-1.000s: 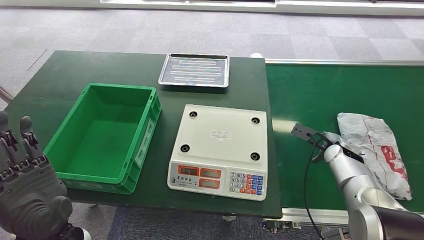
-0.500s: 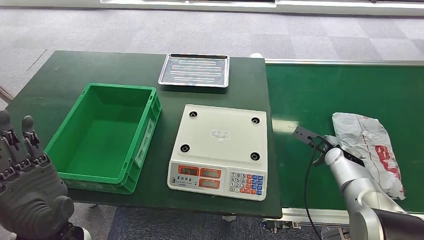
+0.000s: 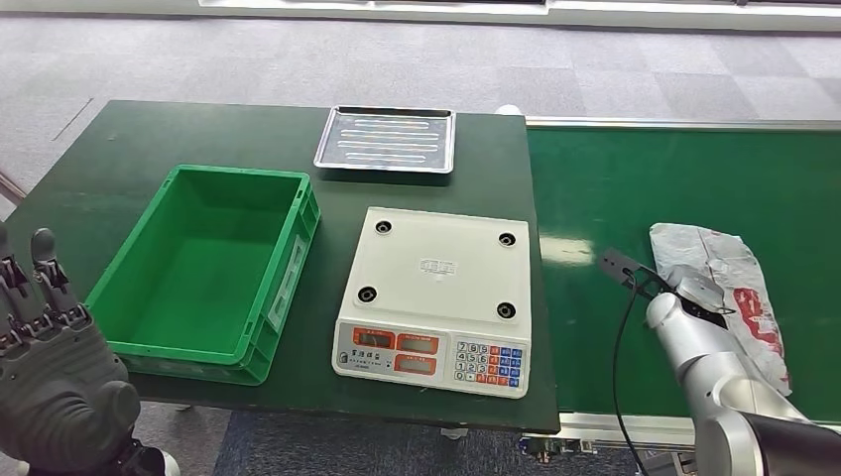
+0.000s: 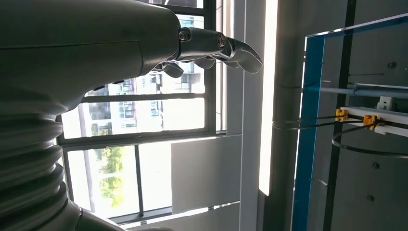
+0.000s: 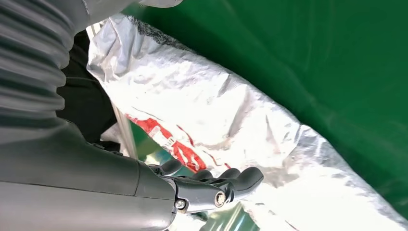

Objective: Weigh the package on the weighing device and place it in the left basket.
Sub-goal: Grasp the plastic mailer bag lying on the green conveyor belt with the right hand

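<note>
Head view: right hand (image 3: 694, 290) reaches over the package (image 3: 739, 288) on the belt (image 3: 635, 188) — grip not clear. Left hand (image 3: 45, 347) waits open, empty. Pickup under way; next, a firm hold, then the scale (image 3: 436, 273).

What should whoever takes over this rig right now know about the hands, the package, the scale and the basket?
Left hand: raised beside the table, fingers apart, holding nothing.
Right hand: at the package on the green belt; whether it grips it cannot be told.
Scale: platform bare.
Green basket: on the left, nothing inside.
Done: reach to the package.
Left: secure the grasp, weigh, place in the basket.
</note>
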`<control>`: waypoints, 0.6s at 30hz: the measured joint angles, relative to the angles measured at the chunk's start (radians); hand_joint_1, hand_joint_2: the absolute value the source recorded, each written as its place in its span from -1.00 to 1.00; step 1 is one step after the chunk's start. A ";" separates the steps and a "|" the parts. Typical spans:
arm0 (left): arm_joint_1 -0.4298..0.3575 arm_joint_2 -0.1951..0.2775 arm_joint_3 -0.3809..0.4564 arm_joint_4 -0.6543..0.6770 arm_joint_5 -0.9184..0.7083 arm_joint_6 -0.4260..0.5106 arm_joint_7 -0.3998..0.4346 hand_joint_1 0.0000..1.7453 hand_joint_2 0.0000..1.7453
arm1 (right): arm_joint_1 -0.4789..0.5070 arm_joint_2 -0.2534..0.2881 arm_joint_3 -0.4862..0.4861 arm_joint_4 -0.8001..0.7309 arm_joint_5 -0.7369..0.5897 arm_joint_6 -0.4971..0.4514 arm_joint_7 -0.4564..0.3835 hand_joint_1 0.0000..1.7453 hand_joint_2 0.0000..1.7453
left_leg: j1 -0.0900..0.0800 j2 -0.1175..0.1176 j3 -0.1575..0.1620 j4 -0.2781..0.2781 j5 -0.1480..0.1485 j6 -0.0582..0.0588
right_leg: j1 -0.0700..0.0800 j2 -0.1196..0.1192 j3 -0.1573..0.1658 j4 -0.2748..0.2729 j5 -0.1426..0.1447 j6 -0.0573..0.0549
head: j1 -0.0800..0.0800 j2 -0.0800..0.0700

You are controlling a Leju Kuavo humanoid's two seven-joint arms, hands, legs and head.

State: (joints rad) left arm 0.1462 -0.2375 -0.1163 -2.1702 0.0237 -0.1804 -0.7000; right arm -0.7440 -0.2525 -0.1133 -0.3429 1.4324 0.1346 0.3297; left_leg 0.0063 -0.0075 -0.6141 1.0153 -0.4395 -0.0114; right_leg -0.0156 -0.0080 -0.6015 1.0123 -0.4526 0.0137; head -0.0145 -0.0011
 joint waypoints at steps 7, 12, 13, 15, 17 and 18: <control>0.001 -0.001 0.000 0.000 0.000 0.011 0.000 -1.00 1.00 | 0.011 0.000 0.000 -0.002 0.012 -0.002 0.008 -1.00 1.00 | 0.000 0.000 0.000 0.000 0.000 0.000 | 0.000 0.000 0.000 0.000 0.000 0.000 | 0.000 0.000; 0.001 -0.001 0.000 0.000 -0.001 0.017 0.000 -1.00 1.00 | 0.009 0.000 0.000 -0.005 0.026 0.012 0.018 -1.00 1.00 | 0.000 0.000 0.000 0.000 0.000 0.000 | 0.000 0.000 0.000 0.000 0.000 0.000 | 0.000 0.000; 0.001 -0.001 0.000 0.000 -0.002 0.020 0.000 -1.00 1.00 | 0.007 0.000 0.000 -0.005 0.028 0.015 0.018 -1.00 1.00 | 0.000 0.000 0.000 0.000 0.000 0.000 | 0.000 0.000 0.000 0.000 0.000 0.000 | 0.000 0.000; 0.001 -0.001 0.000 0.000 -0.002 0.027 0.000 -1.00 1.00 | 0.002 0.000 0.000 -0.005 0.033 0.025 0.014 -1.00 1.00 | 0.000 0.000 0.000 0.000 0.000 0.000 | 0.000 0.000 0.000 0.000 0.000 0.000 | 0.000 0.000; 0.000 -0.001 0.000 0.000 -0.002 0.033 0.000 -1.00 1.00 | -0.005 0.000 0.000 -0.005 0.037 0.035 0.006 -1.00 1.00 | 0.000 0.000 0.000 0.000 0.000 0.000 | 0.000 0.000 0.000 0.000 0.000 0.000 | 0.000 0.000; 0.000 -0.001 0.000 0.000 -0.002 0.034 0.000 -1.00 1.00 | -0.009 0.001 0.000 -0.005 0.038 0.039 0.003 -1.00 1.00 | 0.000 0.000 0.000 0.000 0.000 0.000 | 0.000 0.000 0.000 0.000 0.000 0.000 | 0.000 0.000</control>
State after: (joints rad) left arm 0.1464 -0.2380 -0.1163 -2.1705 0.0221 -0.1462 -0.7000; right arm -0.7526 -0.2518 -0.1132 -0.3474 1.4704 0.1739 0.3323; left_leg 0.0063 -0.0075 -0.6141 1.0153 -0.4395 -0.0114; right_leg -0.0156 -0.0080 -0.6014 1.0123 -0.4525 0.0138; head -0.0144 -0.0011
